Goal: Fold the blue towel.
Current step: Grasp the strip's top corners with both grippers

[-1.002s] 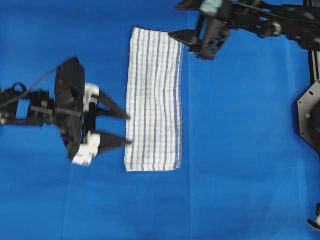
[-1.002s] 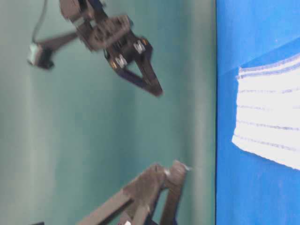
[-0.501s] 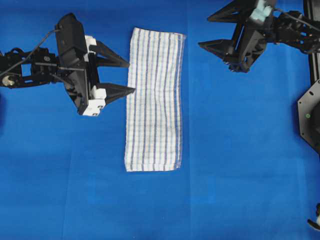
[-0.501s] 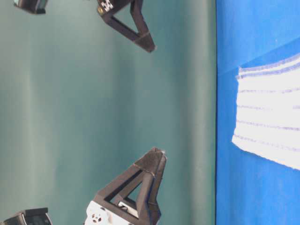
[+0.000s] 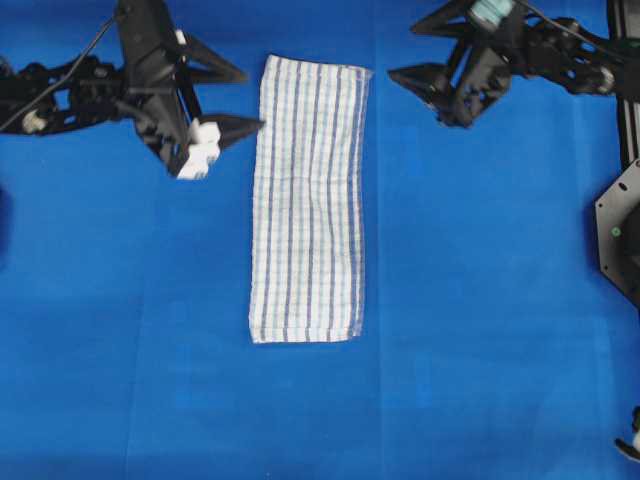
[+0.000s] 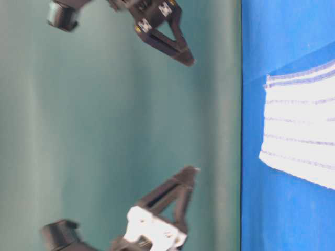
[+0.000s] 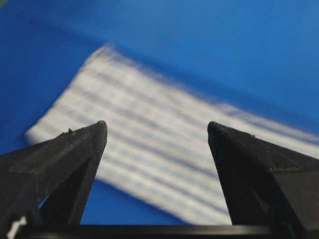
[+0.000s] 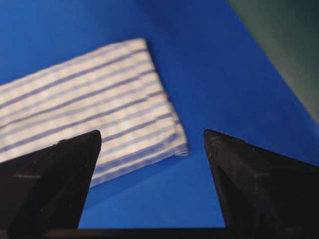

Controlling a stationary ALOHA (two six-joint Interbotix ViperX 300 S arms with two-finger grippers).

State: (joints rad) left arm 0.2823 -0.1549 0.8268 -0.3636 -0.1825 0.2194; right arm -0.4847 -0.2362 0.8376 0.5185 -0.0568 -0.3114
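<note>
Overhead exterior view gives us the blue-striped white towel (image 5: pixel 308 200) lying flat as a long narrow strip near the middle of the blue table (image 5: pixel 480 300), its short ends toward the top and bottom of the picture. Our left tool (image 5: pixel 240 100) sits just beside the towel's upper left edge, fingers spread wide apart and pointing at the cloth with nothing between them. Our right tool (image 5: pixel 408 50) is off the towel's upper right corner, a little apart from it, fingers likewise spread and empty.

From the left wrist we see the two dark fingertips (image 7: pixel 92 137) wide apart with the striped cloth (image 7: pixel 164 149) beyond them, though the cloth is blurred there. From the right wrist the towel's corner (image 8: pixel 99 99) lies ahead between the parted fingers (image 8: pixel 79 149).

At table level both tools appear to hang above the surface, not touching it, as far as we can judge from that blurred angle.
</note>
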